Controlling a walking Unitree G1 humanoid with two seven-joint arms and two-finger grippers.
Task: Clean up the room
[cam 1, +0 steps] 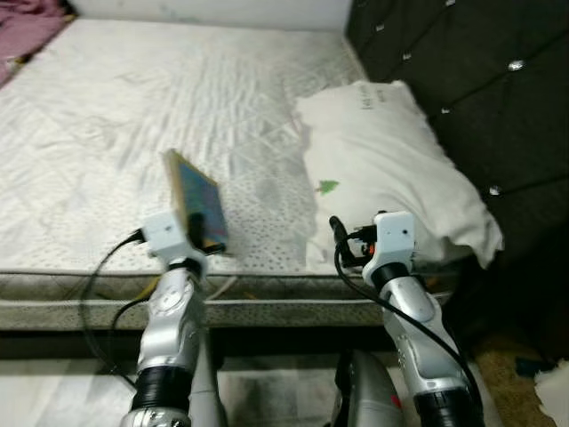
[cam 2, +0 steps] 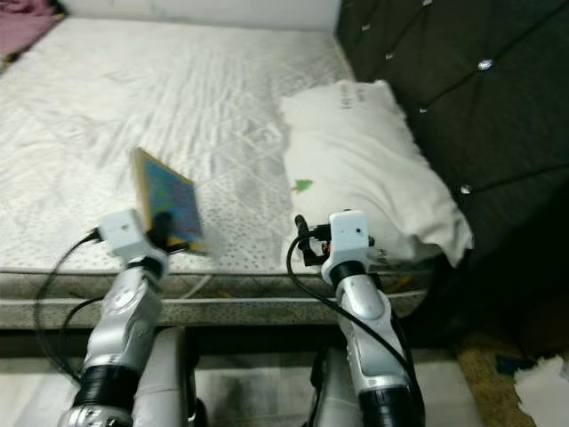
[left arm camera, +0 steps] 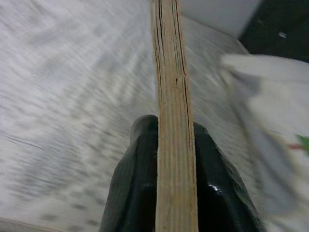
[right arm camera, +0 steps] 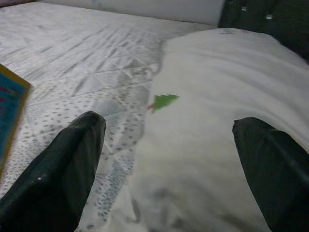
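Book [cam 1: 197, 199] clamped edge-on between the two black fingers [left arm camera: 133, 183] of the left gripper [cam 1: 201, 233], held tilted above the bed [cam 1: 124, 116] near its front edge. Right gripper [right arm camera: 169, 164] spread wide, grasping nothing, poised over the white pillow [cam 1: 382, 160] beside the dark headboard [cam 1: 480, 80].

Both eye views look forward and down from the head onto the mattress [cam 1: 107, 116] and pillow [cam 1: 382, 160], sharing nearly the same scene. Each wrist view looks close along its own fingers: the left at a book [left arm camera: 175, 121] edge, the right at mattress and pillow.
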